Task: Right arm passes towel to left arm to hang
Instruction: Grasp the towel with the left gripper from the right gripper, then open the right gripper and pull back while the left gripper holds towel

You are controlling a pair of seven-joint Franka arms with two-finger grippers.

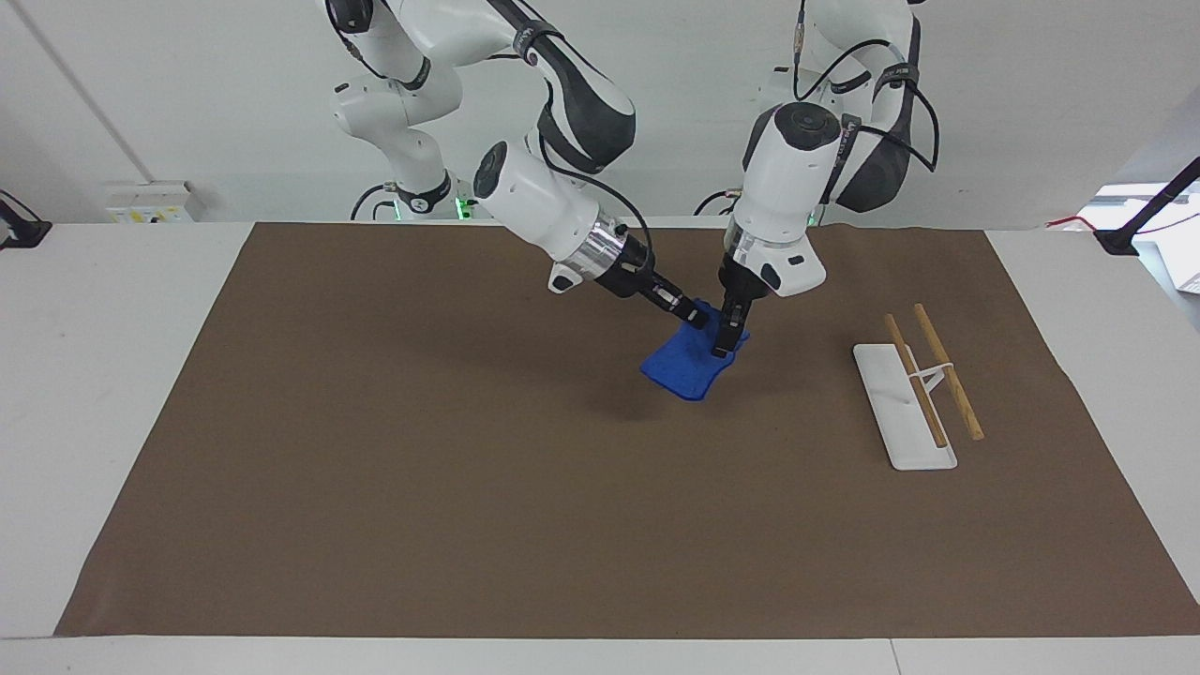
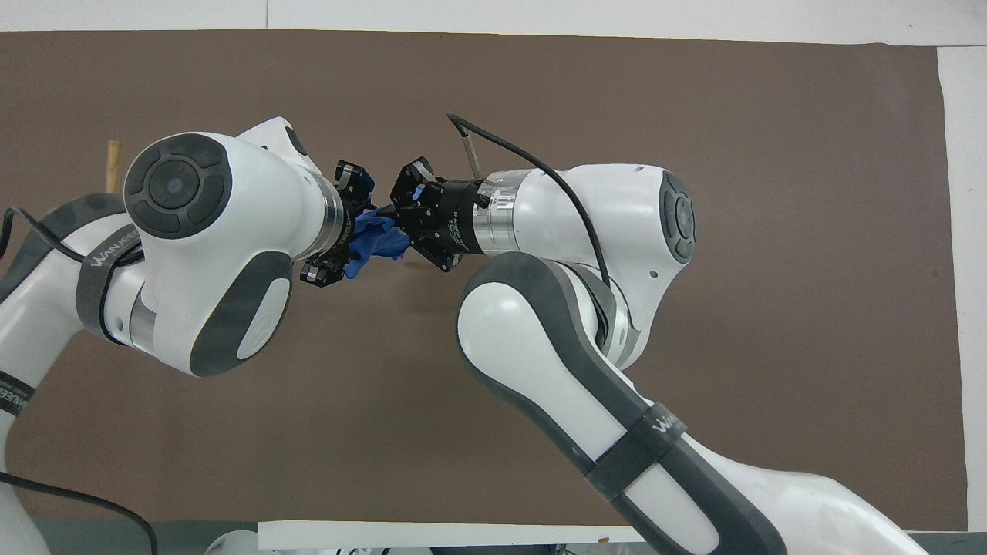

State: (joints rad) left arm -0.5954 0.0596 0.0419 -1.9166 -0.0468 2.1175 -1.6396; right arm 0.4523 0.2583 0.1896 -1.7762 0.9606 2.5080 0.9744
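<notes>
Nearest me, my right tool is clamped on the towel's upper edge, holding it in the air over the middle of the brown mat. My left tool presses against the same towel from the left arm's side; I cannot tell whether it has gripped. The rack stands toward the left arm's end. Farther out, the surface lies bare.

Bright, even light falls from above. Both views are sharp, with no motion blur. The matte brown table mat shows no glare and carries only soft, faint shadows beneath the white jointed arms. Their glossy shells hold mild highlights.
</notes>
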